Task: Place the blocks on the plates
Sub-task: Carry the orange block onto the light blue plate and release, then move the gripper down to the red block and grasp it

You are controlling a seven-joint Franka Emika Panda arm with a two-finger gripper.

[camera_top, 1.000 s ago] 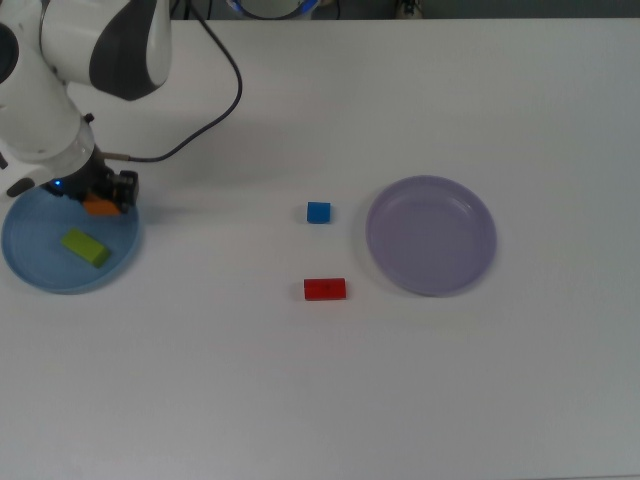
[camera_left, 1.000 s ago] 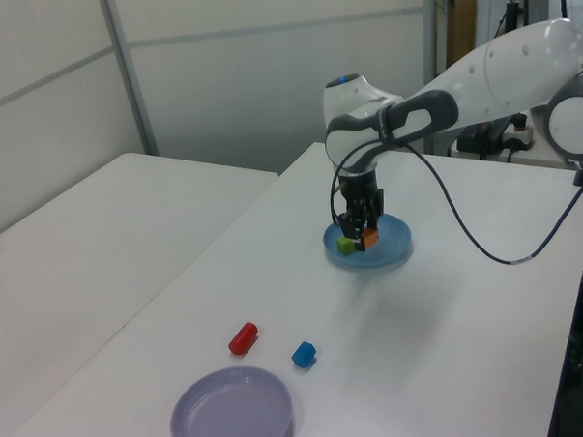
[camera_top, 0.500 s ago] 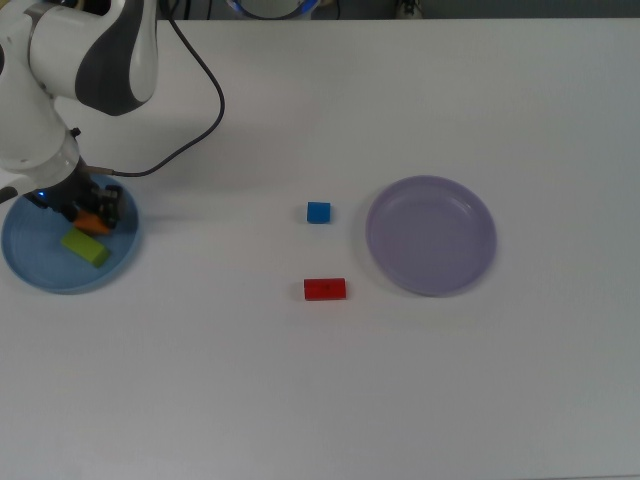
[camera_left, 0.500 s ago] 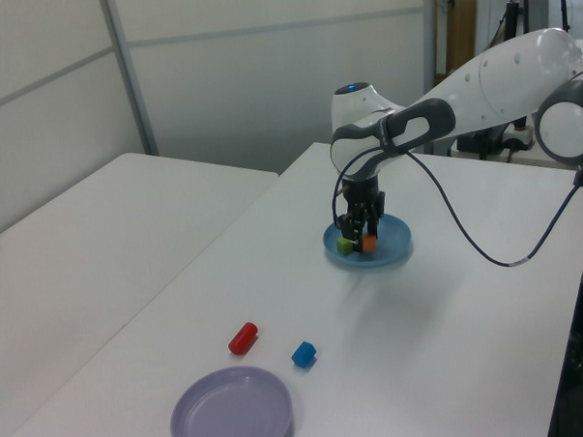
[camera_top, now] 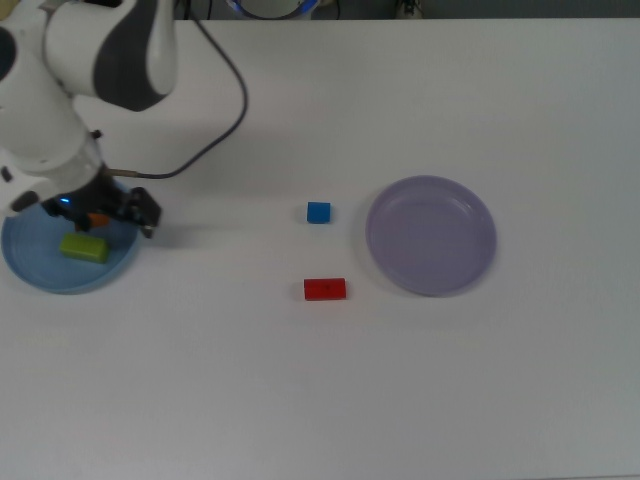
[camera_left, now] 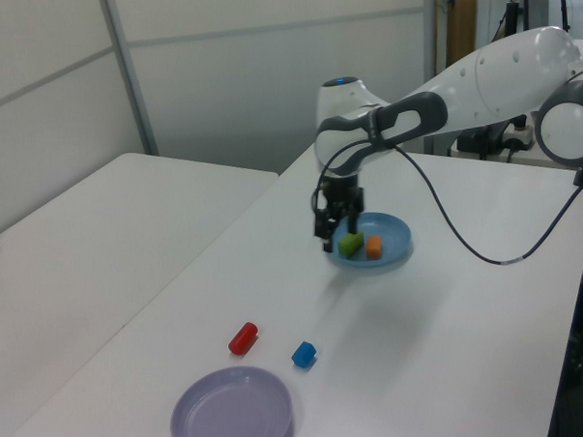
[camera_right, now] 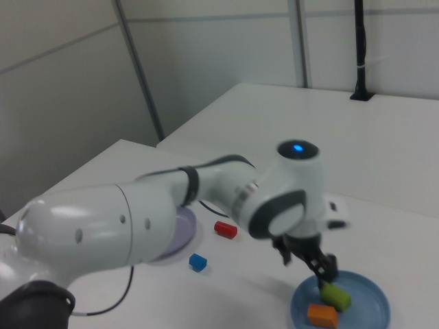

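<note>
— White bench (camera_top: 420,400) fills the top view. Where are the blocks?
— Lime-green block (camera_top: 83,247) lies on the light blue plate (camera_top: 40,275) at the top view's left; the orange block (camera_top: 98,217) peeks out beside it, under the arm. The blue cube (camera_top: 318,212) and red block (camera_top: 325,289) sit on the bench, left of the lavender plate (camera_top: 431,235).
— And the left view?
— Green and orange lie side by side, apart, on the blue plate, far along the bench. The end effector (camera_left: 326,235) hangs over that plate's left rim, holding nothing, its fingers fully parted.
— The right view?
— Same plate near the right corner, orange nearest, the end effector just above the green block.
</note>
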